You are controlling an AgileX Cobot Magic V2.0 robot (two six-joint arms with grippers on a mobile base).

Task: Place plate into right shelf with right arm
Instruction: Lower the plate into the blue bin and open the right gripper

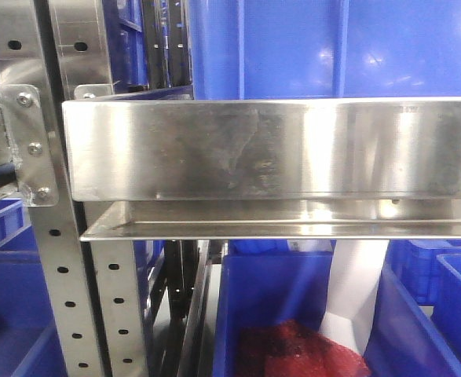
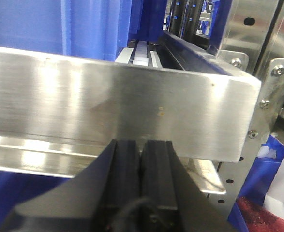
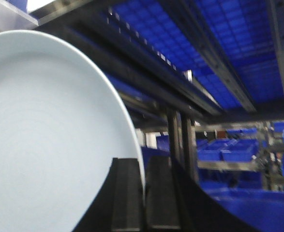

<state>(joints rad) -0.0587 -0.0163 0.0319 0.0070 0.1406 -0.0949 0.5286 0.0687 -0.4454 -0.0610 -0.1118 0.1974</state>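
Right end effector point(image 3: 142, 169): we see its fingers pinching the plate point(image 3: 50, 140) by the rim.
Plate: held on edge, off any surface. Its face spreads up and to the left of the fingers.
Shelf point(image 3: 190, 92): its rails run above and ahead of the plate, with blue bins point(image 3: 238, 150) beyond.
Key relation: we judge the plate must go in ahead of the fingers, under those rails. The right arm already carries it.
Left end effector point(image 2: 141, 154): fingers pressed together, empty, near the front rail point(image 2: 108, 101).
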